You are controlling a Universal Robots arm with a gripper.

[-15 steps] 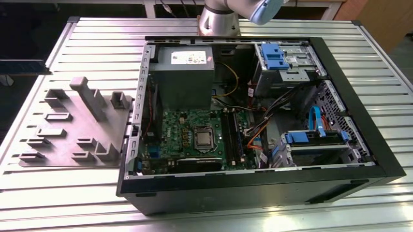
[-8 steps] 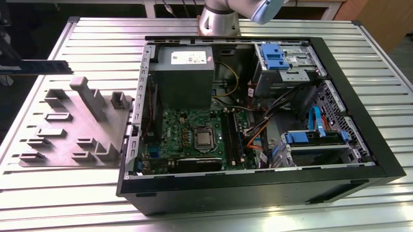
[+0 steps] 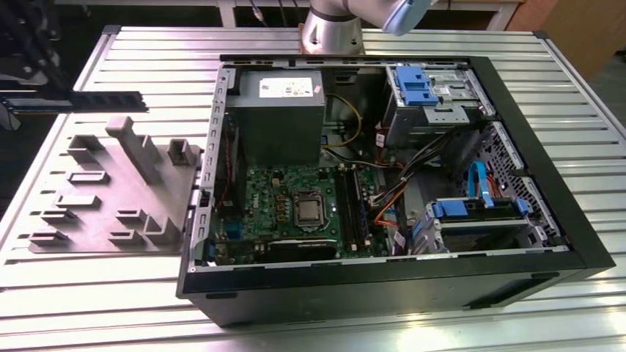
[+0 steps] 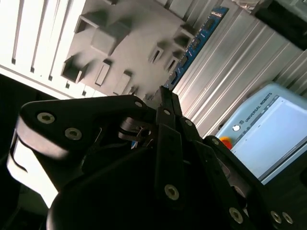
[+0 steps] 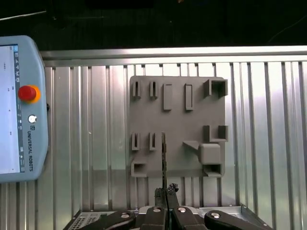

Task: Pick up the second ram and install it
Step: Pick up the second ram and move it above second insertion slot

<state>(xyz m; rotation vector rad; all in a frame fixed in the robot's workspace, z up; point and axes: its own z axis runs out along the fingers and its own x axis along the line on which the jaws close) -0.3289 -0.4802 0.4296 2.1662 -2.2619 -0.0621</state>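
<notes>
Second ram (image 5: pixel 164 153) is pinched between the fingers of the gripper (image 5: pixel 166 190), which are pressed together on the middle part of it. In the first wrist view it shows edge-on, as a thin dark line over the grey holder tray (image 5: pixel 177 124). In the exterior view the stick (image 3: pixel 110 100) hangs level in the air above the tray's (image 3: pixel 108 198) far end, at the exterior view's left, well apart from the open computer case (image 3: pixel 391 271). A teach pendant (image 5: pixel 19 110) lies on the ribbed metal table (image 5: pixel 96 120) beside the tray.
</notes>
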